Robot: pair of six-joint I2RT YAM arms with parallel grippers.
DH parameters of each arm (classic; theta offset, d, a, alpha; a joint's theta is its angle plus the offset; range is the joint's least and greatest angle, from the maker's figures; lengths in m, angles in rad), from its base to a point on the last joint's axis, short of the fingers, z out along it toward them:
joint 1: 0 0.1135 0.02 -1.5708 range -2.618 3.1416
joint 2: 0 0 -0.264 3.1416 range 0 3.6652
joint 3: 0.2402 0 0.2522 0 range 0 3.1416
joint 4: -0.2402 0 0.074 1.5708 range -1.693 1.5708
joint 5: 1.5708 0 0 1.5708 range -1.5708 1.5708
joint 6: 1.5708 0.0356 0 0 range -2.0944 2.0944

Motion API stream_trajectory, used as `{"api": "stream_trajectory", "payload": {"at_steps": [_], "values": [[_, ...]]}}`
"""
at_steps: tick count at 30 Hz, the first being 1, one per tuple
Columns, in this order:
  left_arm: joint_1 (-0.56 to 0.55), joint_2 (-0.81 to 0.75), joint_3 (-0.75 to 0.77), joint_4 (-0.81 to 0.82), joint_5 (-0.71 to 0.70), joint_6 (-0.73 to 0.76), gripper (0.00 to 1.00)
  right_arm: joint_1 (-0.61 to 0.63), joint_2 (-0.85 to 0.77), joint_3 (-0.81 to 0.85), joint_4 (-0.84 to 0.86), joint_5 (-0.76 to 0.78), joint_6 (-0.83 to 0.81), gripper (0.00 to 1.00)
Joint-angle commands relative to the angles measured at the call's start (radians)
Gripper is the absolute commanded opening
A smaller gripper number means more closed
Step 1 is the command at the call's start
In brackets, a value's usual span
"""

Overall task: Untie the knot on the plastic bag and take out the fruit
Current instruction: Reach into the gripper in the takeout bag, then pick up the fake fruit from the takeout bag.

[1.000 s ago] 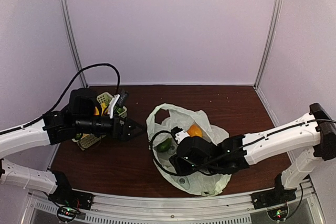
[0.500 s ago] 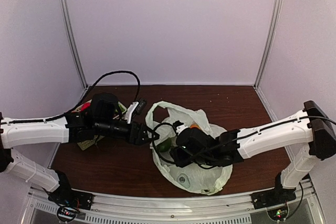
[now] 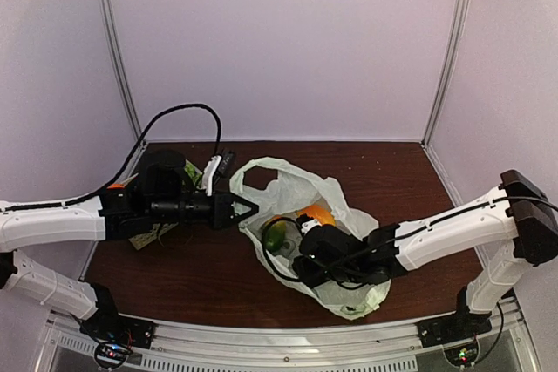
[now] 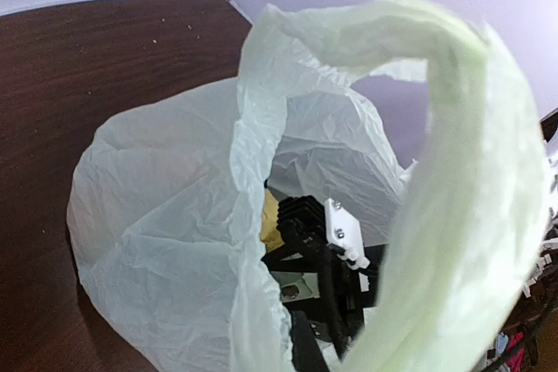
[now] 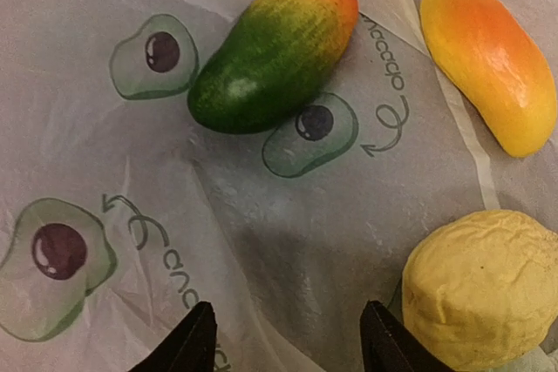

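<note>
The plastic bag [image 3: 336, 206] lies open on the brown table, and no knot shows. My left gripper [image 3: 251, 208] is shut on the bag's left rim, just below a free handle loop [image 3: 253, 172]. In the left wrist view the plastic [image 4: 174, 215] hides part of my own fingers. My right gripper [image 5: 289, 341] is inside the bag, open and empty. Ahead of it lie fruit: a green-red mango [image 5: 270, 54], a yellow-orange one [image 5: 488, 63] and a wrinkled yellow round one [image 5: 479, 289] beside the right fingertip [image 5: 384, 341]. From above, an orange fruit [image 3: 314, 213] and the green one [image 3: 277, 237] show.
A pale green slotted basket [image 3: 150, 234] stands at the left, mostly behind my left arm. A black cable [image 3: 187, 111] arches over that arm. White walls close the table on three sides. The right arm's black wrist [image 4: 318, 233] shows inside the bag's mouth.
My left arm moved a little right beside the bag and shut on its left rim. The right gripper reached deeper into the bag.
</note>
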Motion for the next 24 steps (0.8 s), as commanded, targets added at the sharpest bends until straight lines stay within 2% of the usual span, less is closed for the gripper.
{"api": "stream_trajectory", "payload": {"at_steps": [1, 5, 9, 19, 24], "values": [[-0.036, -0.07, -0.051, 0.09, -0.113, -0.016, 0.0, -0.011, -0.057, -0.079, -0.026, -0.003, 0.063, 0.57], [-0.096, -0.066, -0.064, 0.1, -0.164, -0.037, 0.0, -0.019, -0.099, -0.098, -0.031, 0.0, 0.07, 0.57], [-0.148, -0.039, -0.092, 0.153, -0.195, -0.074, 0.0, -0.027, -0.102, -0.039, -0.006, 0.011, 0.034, 0.6], [-0.181, -0.107, -0.152, 0.148, -0.34, -0.112, 0.0, -0.071, 0.094, 0.151, 0.125, -0.067, -0.062, 0.73], [-0.181, -0.152, -0.168, 0.103, -0.369, -0.122, 0.0, -0.088, 0.187, 0.208, 0.16, -0.057, -0.084, 0.75]]}}
